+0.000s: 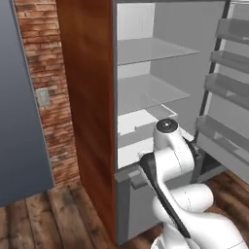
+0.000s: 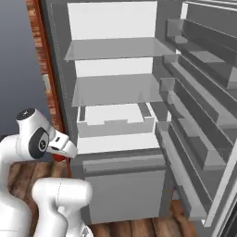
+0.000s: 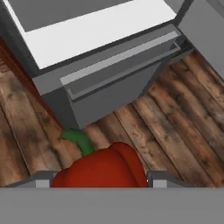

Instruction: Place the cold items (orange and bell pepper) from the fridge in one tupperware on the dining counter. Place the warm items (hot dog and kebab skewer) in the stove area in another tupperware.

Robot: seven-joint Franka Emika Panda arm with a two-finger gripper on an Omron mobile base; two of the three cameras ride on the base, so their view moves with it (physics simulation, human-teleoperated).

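Hand view: red pepper (image 3: 103, 168) sits between two fingertips (image 3: 43, 180), green stem pointing away; gripper (image 3: 99, 181) partly closed, holding it. Below: wood floor (image 3: 175, 113), open fridge (image 3: 100, 26), grey drawer (image 3: 118, 74).

Base views flank arm, both facing open fridge (image 1: 146, 92); hand view looks down, close, at floor (image 3: 175, 113).

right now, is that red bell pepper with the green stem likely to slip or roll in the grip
The red bell pepper looks smooth and rounded between the gripper tips, so it may twist or slip. Its lobed shape probably wobbles rather than rolls freely. Likely firm and light.
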